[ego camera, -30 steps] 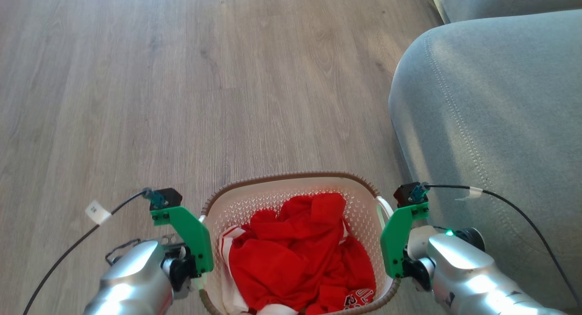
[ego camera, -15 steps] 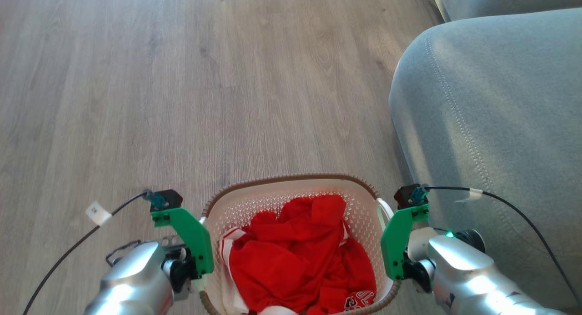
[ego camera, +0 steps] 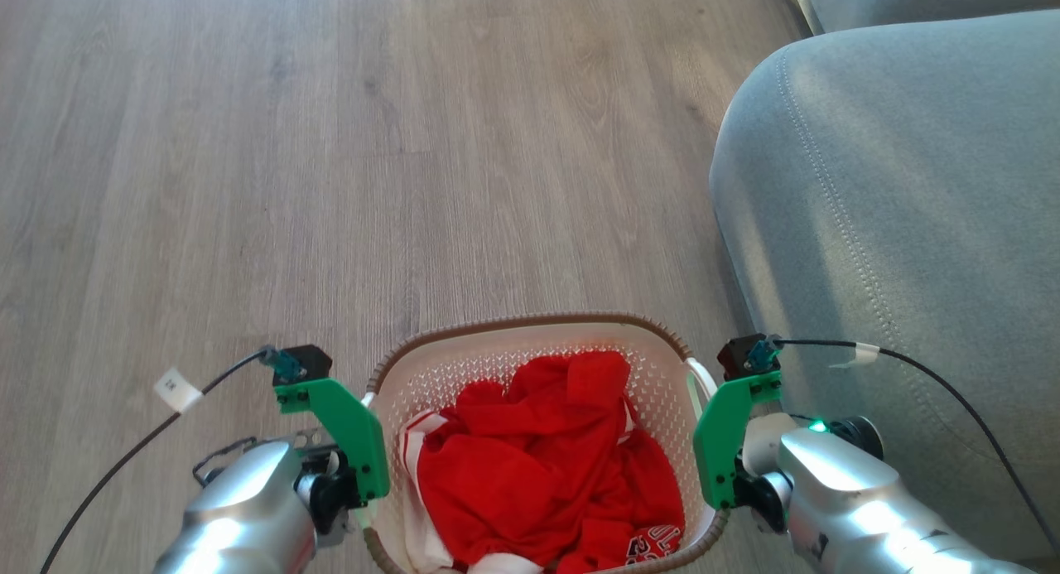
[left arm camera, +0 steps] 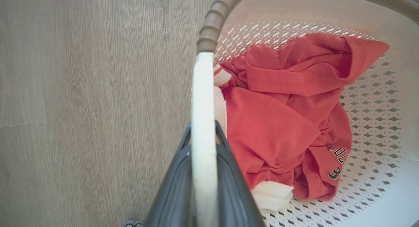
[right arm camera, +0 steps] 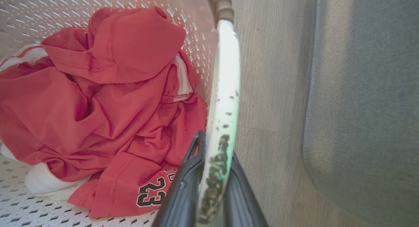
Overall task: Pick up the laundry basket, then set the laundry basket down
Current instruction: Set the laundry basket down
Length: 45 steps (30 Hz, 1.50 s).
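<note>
Wood floor (ego camera: 331,143), grey sofa (ego camera: 894,226) on R. Head cam: laundry basket (ego camera: 530,319) w/ red jersey (ego camera: 538,458) low-centre, L forearm (ego camera: 240,508) and R forearm (ego camera: 845,499) flanking it from the bottom corners. Wrist cams add grip detail: left gripper (left arm camera: 203,132) clamped on white L handle (left arm camera: 203,99), right gripper (right arm camera: 214,138) clamped on smudged R handle (right arm camera: 226,73). Off the floor or not: can't tell.

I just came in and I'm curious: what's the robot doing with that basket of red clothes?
The robot holds a small cream-white perforated plastic laundry basket with a brown woven-look rim by both sides. Its left jaws are shut on one white side handle, its right jaws on the other handle. A crumpled red jersey lies inside. A grey fabric sofa stands to the robot's right. Whether the basket is off the grey wooden floor, I cannot tell.
</note>
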Tool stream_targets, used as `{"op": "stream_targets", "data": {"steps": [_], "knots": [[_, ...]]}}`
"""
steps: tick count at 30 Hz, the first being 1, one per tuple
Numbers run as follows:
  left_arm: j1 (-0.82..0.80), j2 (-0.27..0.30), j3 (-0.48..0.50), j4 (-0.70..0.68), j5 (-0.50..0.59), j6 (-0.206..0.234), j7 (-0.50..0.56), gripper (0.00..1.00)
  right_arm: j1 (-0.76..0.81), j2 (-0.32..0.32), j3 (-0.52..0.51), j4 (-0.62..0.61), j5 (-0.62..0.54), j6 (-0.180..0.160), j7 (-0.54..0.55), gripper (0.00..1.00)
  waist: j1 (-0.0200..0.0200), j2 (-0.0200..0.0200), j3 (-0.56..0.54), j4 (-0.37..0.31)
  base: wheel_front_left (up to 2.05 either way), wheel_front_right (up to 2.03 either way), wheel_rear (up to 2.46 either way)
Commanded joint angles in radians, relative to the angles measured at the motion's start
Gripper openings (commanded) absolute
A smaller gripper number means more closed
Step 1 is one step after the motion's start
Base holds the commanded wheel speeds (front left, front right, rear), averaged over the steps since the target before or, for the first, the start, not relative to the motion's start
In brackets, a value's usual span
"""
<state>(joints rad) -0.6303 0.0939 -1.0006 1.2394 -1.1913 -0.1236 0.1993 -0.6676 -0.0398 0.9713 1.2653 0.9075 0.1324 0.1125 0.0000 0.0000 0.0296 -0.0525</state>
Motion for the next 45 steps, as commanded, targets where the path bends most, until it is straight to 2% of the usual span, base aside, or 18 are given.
{"op": "stream_targets", "data": {"steps": [1, 10, 26, 35, 45], "knots": [[-0.06, 0.046, 0.018, -0.01, -0.01, -0.007, -0.021, 0.0, -0.027, -0.01, 0.01, 0.005, 0.001, -0.002, -0.013, 0.0, 0.0, 0.0, 0.001, 0.0, 0.0, 0.0, 0.0], [-0.111, 0.047, 0.006, -0.01, -0.004, -0.007, -0.063, 0.0, -0.072, -0.01, 0.007, 0.017, 0.002, -0.002, -0.05, 0.0, 0.0, 0.0, 0.064, 0.006, 0.0, 0.0, 0.0], [-0.273, 0.028, -0.028, 0.011, 0.046, -0.007, -0.2, 0.0, -0.207, -0.037, -0.052, 0.025, -0.068, -0.002, -0.166, 0.0, 0.0, 0.0, 0.364, 0.022, 0.0, 0.0, 0.0], [-0.39, 0.023, -0.052, 0.027, 0.088, -0.007, -0.303, 0.0, -0.299, -0.062, -0.121, 0.025, -0.153, -0.002, -0.259, 0.0, 0.0, 0.0, 0.576, 0.028, 0.0, 0.0, 0.0], [-0.464, 0.019, -0.08, 0.034, 0.124, -0.007, -0.396, 0.0, -0.348, -0.078, -0.244, 0.025, -0.258, -0.002, -0.316, 0.0, 0.0, 0.0, 0.735, 0.03, 0.0, 0.0, 0.0]]}}
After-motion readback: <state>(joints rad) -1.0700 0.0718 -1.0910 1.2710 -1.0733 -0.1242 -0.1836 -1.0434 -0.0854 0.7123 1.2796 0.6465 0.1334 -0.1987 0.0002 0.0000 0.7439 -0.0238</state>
